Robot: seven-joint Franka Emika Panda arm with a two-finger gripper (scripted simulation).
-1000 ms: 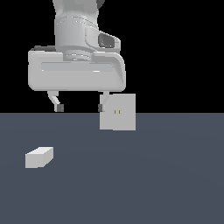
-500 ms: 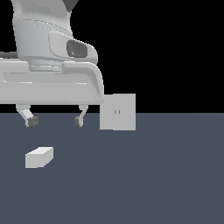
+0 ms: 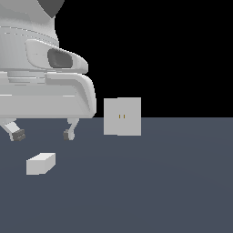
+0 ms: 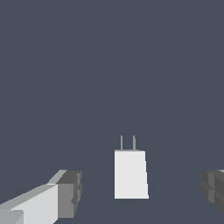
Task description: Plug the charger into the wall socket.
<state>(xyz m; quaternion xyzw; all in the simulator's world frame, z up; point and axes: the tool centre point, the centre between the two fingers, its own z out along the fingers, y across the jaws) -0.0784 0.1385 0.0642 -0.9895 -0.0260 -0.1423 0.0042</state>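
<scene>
From the exterior view, I have the hand [image 3: 43, 134] hanging low over the bench [image 3: 159, 182], its pale housing filling that view's upper left. Both fingertips [image 3: 69, 134] point down and stand well apart, so the hand is wide open and holds nothing. The tips hover above the surface, not touching it.

The charger [image 3: 40, 163] lies flat on the bench, nearer the camera than the fingertips and between them in line, untouched. In the wrist view I see the charger [image 4: 130, 174] between the two dark finger pads [image 4: 70, 192], with clear gaps on both sides and its two thin prongs pointing away from the camera.

The wall socket [image 3: 122, 116] stands upright at the far edge of the bench, to the exterior view's right of the hand, orange slots facing the camera. Nothing lies between charger and socket.
</scene>
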